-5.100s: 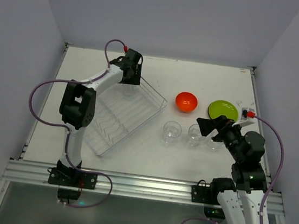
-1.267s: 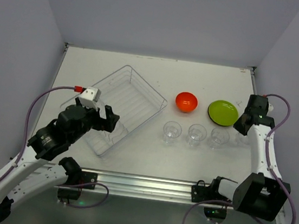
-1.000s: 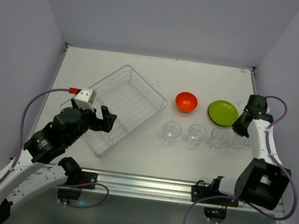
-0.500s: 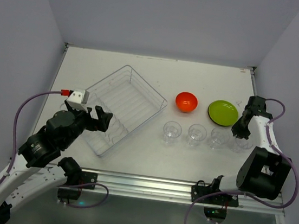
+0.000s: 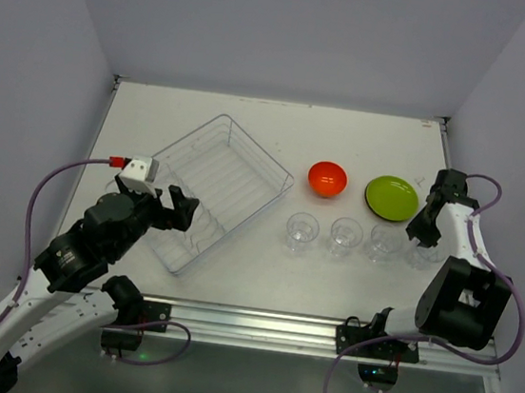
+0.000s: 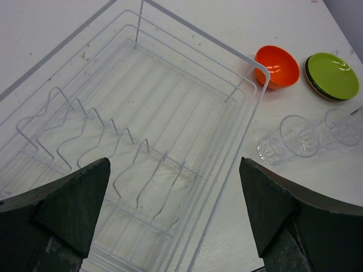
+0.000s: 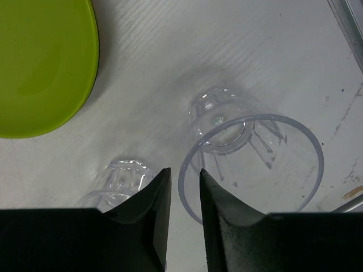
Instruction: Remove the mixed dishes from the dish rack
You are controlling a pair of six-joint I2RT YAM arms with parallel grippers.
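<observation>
White table (image 5: 253, 119), enclosed by pale walls, carries all items.

Top external view:
- My left gripper (image 5: 177, 207) hangs over the near corner of the dish rack (image 5: 232, 169). The rest of the rack extends ahead of its fingers.
- The bowl (image 5: 327, 178) and the plate (image 5: 392, 196) stand on the table outside the rack, ahead and to the right of my left gripper.
- The four tumblers (image 5: 345, 235) form a row on the table, running from beside the rack toward my right gripper (image 5: 424, 226).
- My right gripper is at the end tumbler (image 5: 425, 250), with the plate just to its left.

Left wrist view:
- My left gripper (image 6: 174, 192) is released, with its fingers (image 6: 68, 204) spread wide and nothing between them.
- The dish rack (image 6: 142, 113) lies directly below and ahead, with its wire ridges under the fingers.
- The bowl (image 6: 278, 65) and the plate (image 6: 333, 75) sit beyond the rack's far corner, ahead and to the right.
- The row of tumblers (image 6: 281, 147) lies beyond the tip of the right-hand finger.

Right wrist view:
- My right gripper (image 7: 184, 181) has its jaws a little apart, and the rim of the end tumbler (image 7: 255, 153) runs into the gap between them.
- I cannot tell whether the jaws pinch that rim or stand free of it.
- The end tumbler stands upright on the table.
- The neighbouring tumbler (image 7: 122, 175) is just beside my left-hand finger.
- The plate (image 7: 39, 62) lies ahead and to the left.
</observation>
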